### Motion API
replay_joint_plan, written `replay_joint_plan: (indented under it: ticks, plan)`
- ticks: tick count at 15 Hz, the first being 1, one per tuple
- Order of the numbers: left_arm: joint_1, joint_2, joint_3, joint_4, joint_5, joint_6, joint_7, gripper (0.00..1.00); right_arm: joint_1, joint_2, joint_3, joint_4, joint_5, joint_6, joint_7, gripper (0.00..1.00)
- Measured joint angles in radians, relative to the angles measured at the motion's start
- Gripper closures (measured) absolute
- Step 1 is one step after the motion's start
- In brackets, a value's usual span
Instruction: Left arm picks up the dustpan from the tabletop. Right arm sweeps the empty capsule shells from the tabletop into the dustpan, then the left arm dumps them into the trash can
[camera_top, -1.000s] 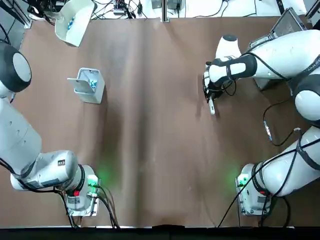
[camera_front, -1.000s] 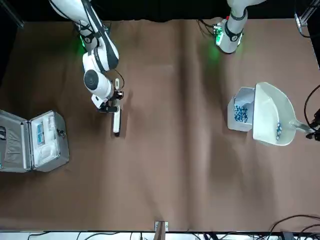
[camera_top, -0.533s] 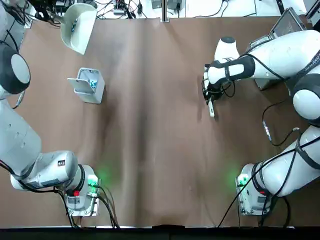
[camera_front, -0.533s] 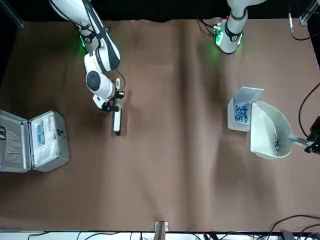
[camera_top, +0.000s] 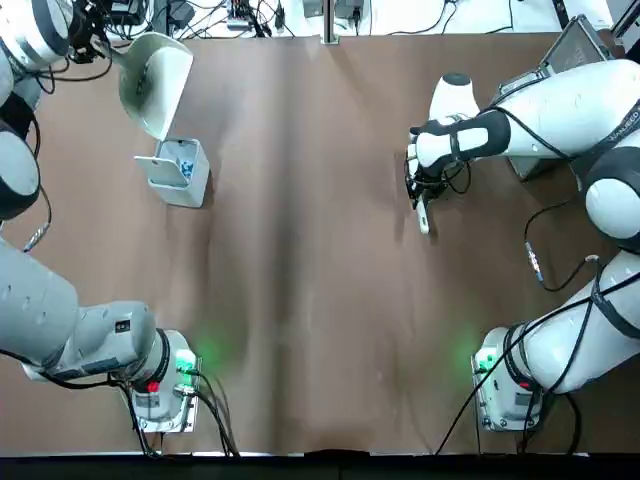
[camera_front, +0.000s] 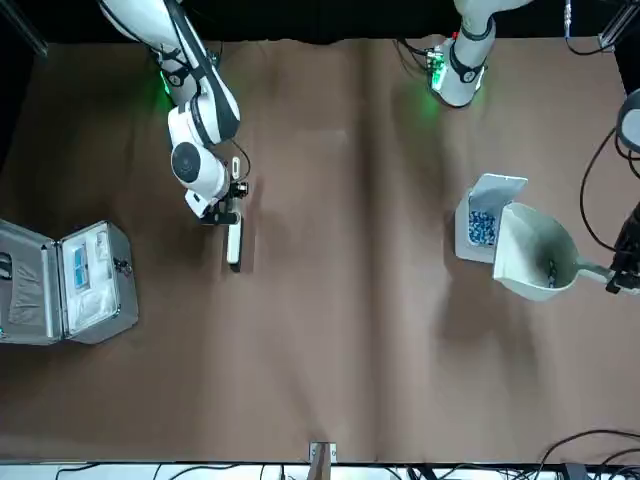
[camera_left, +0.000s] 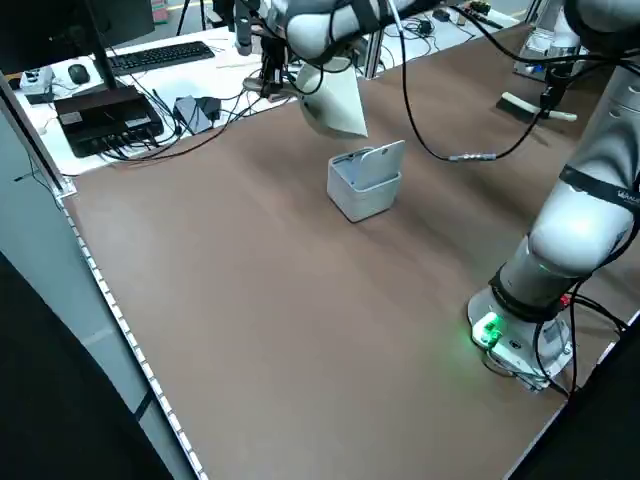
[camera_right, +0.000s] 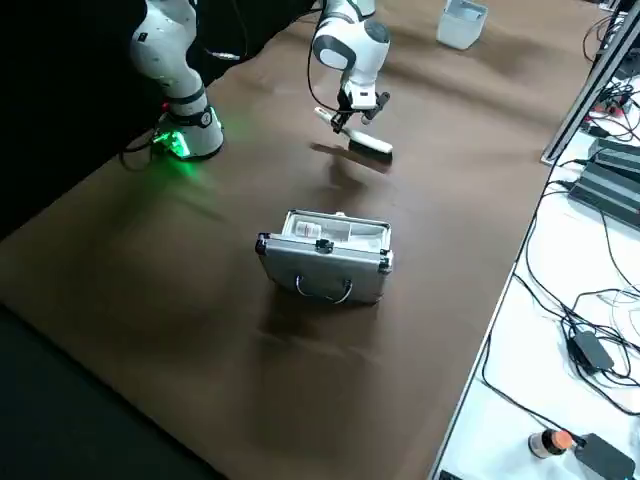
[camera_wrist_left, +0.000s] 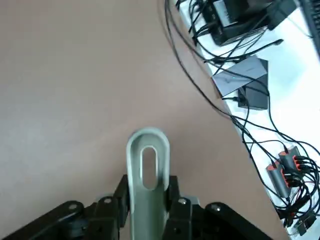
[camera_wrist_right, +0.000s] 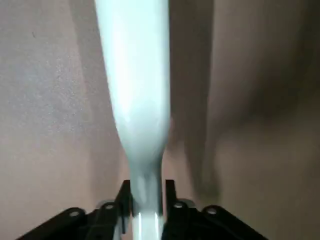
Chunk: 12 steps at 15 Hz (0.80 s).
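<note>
A two-armed robot works over a brown-covered table (camera_top: 320, 300), its left tool (camera_wrist_left: 147, 200) pinching the handle of a pale cream dustpan (camera_front: 528, 245) out at the far left part of the scene; the dustpan hangs raised and tilted, its wide scoop lip close to the small white-grey trash can (camera_front: 476, 236), and in the front view the lip overlaps the can's edge, though whether the two touch cannot be told; a few tiny empty capsule shells (camera_front: 552, 272) sit inside the scoop, toward the handle side; the trash can stands upright on the table with its flap lid (camera_front: 498, 187) open, teal and whitish bits (camera_front: 482, 228) showing within; the left arm (camera_top: 40, 300) reaches forward from its base, where a green light and a red button show; across the table, the right tool (camera_wrist_right: 147, 200) is closed around the handle of a slim white brush (camera_front: 234, 235), held above the surface and well apart from the dustpan and can, its dark bristles (camera_right: 371, 152) facing down; a silver hinged case (camera_front: 95, 285) lies open on the table beyond the right arm (camera_top: 560, 110), its lid folded back and pale contents showing.
</note>
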Motion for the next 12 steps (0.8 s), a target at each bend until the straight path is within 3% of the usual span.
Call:
replay_joint_plan:
  ticks: [2,7,8,9,12]
  plan:
    - [0.000,-0.041,0.000,-0.082,0.001,0.105,0.059,0.67,-0.001,0.003,-0.002,0.000,0.000,0.000,0.000,0.52]
    - [0.000,-0.140,-0.005,-0.263,0.001,0.358,0.202,0.67,-0.001,0.005,-0.006,0.016,0.000,-0.016,0.000,0.39]
    - [0.000,-0.159,-0.010,-0.289,0.001,0.390,0.225,0.67,-0.004,0.005,-0.007,0.030,0.000,-0.038,0.000,0.32]
    - [0.000,-0.198,-0.030,-0.340,0.001,0.449,0.248,0.67,-0.020,0.005,-0.010,0.096,0.000,-0.124,0.000,0.24]
    - [0.001,-0.259,-0.078,-0.443,0.001,0.585,0.252,0.67,-0.079,0.004,-0.014,0.267,-0.005,-0.298,-0.002,0.24]
